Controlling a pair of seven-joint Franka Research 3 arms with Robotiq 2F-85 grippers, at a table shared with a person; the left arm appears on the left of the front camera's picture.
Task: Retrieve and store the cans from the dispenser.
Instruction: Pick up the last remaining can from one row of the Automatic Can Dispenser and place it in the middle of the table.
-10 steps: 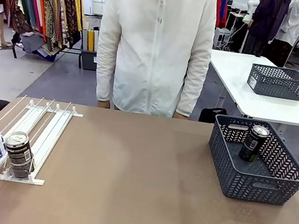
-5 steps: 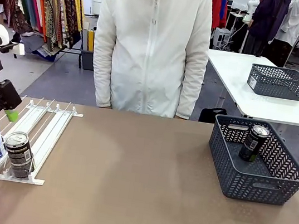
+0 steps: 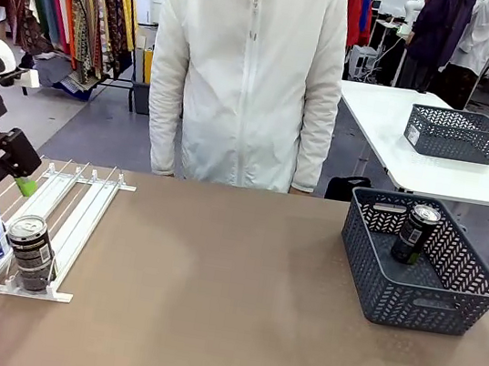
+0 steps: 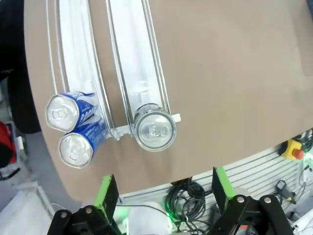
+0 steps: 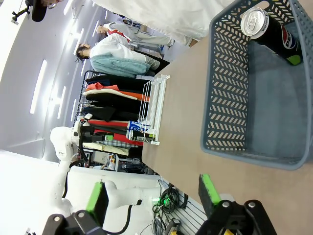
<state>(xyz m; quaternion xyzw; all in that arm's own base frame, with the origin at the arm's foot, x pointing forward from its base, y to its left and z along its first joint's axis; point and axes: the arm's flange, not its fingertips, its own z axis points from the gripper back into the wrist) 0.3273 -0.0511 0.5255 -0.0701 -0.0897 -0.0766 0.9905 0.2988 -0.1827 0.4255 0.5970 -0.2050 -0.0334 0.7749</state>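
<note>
- left gripper point(image 4: 163, 193): jaws wide, empty, hovering above the near end of the dispenser point(image 4: 128, 58)
- below it the dark can point(image 4: 155, 130) stands at the front stop of one lane; two blue cans point(image 4: 62, 111) touch each other in the next lane
- right gripper point(image 5: 151, 193): jaws wide, empty, near the basket point(image 3: 393, 297), where one can point(image 3: 416, 234) already stands
- risk: the lanes sit close, so a finger coming down beside the dark can may hit a rail or knock a blue can over
- risk: an off-centre grip on the round wall may let the can slip or tip on the lift
</note>
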